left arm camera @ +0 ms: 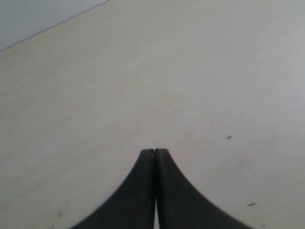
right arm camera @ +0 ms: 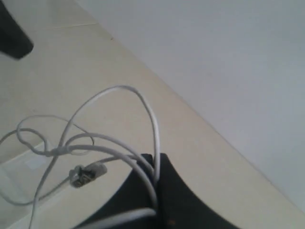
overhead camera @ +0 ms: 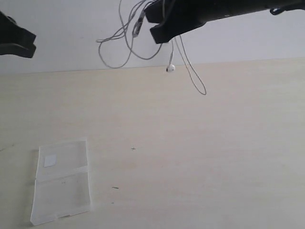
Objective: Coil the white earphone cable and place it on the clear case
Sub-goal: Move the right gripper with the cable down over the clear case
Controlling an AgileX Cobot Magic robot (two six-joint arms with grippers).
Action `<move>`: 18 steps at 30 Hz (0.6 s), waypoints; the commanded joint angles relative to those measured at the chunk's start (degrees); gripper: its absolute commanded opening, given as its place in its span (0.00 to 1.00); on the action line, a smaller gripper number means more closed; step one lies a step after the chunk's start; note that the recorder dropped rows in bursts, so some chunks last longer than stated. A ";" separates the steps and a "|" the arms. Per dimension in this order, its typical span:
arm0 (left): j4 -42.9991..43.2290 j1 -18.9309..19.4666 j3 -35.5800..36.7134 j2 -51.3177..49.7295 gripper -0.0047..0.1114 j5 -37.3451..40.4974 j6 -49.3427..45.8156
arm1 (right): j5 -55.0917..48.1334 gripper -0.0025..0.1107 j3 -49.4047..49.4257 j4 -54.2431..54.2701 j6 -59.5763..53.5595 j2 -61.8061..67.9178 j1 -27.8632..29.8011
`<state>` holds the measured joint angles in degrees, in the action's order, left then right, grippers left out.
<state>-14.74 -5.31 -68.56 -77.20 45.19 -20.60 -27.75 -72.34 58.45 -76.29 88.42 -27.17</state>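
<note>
The white earphone cable (overhead camera: 127, 45) hangs in loose loops high above the table, an earbud (overhead camera: 170, 68) dangling below. My right gripper (overhead camera: 157, 29) is shut on it at the top centre of the exterior view. In the right wrist view the cable (right arm camera: 143, 102) runs between the closed fingers of that gripper (right arm camera: 157, 157), and its plug (right arm camera: 86, 174) hangs beside them. The clear case (overhead camera: 62, 180) lies open and flat at the table's front left, with a white sticker (overhead camera: 50, 161) on its far panel. My left gripper (left arm camera: 154, 150) is shut with nothing in it, raised at the far left (overhead camera: 19, 40).
The pale wooden table (overhead camera: 200, 152) meets a white wall (overhead camera: 71, 28) at its far edge. A small dark cross mark (overhead camera: 133, 149) and a short dark speck (overhead camera: 115, 187) lie on the table near the case.
</note>
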 commanded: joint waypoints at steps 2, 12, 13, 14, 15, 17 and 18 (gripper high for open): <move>-0.94 4.30 7.75 5.18 0.04 -9.07 2.37 | -5.10 0.02 -5.20 -18.68 15.45 3.33 -6.24; -4.43 8.75 24.60 14.90 0.04 -20.04 4.89 | -15.20 0.02 -16.91 -36.68 29.88 14.60 -15.70; -4.91 8.75 26.03 15.80 0.04 -21.07 4.97 | -16.25 0.02 -18.44 -37.26 31.04 16.11 -16.46; -5.43 8.75 27.32 16.66 0.04 -22.00 5.15 | -17.14 0.02 -19.91 -37.88 31.56 17.62 -17.23; -5.53 8.75 28.49 17.32 0.04 -22.62 5.47 | -17.76 0.02 -21.28 -37.88 31.56 19.01 -17.94; -5.53 8.75 30.44 18.86 0.04 -23.51 6.13 | -18.69 0.02 -23.61 -37.88 31.96 21.48 -19.38; -5.53 8.75 30.99 19.51 0.04 -23.51 6.13 | -19.22 0.02 -24.83 -37.88 31.96 22.78 -20.06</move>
<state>-19.54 3.34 -39.48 -59.52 23.73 -15.35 -45.23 -93.90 21.22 -45.32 108.12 -45.50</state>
